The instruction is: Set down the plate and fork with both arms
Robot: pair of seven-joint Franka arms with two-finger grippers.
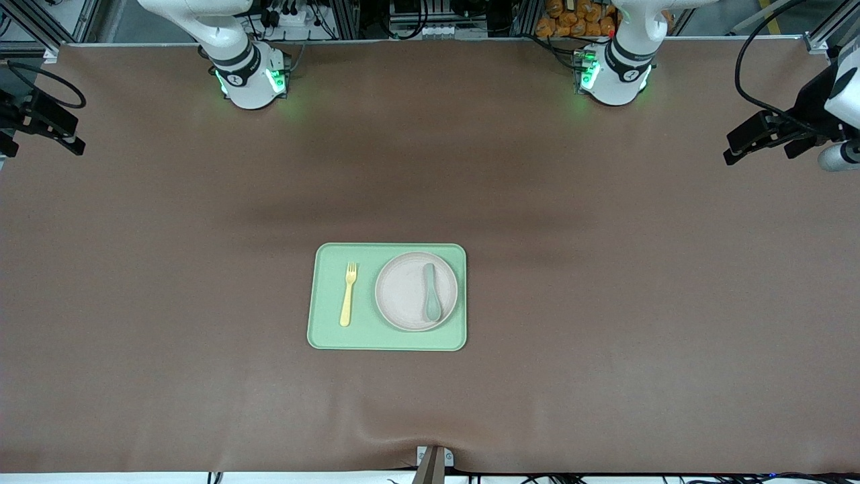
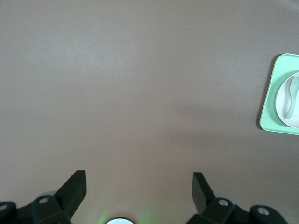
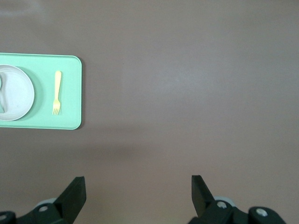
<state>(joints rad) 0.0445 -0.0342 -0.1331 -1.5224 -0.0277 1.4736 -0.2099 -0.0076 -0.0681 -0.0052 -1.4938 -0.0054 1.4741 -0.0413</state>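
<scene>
Currently plate [image 1: 416, 292] (spoon [image 1: 431, 292] on it) and fork [image 1: 349, 294] lie side by side on tray [image 1: 387, 341]; left gripper [image 2: 139, 186] and right gripper [image 3: 138, 189], both spread wide and holding nothing, wait up at their table ends, fitting setting done or pickup pending.

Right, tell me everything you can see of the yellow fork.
The yellow fork is small, one piece, matte, and looks like plastic. It lies flat on the green tray, on the bare strip toward the right arm's end, beside the plate but apart from it. Its tines point toward the robots' bases, its handle toward the front camera, roughly parallel to the tray's side edge. Only the tray touches it; no gripper is near it.
</scene>
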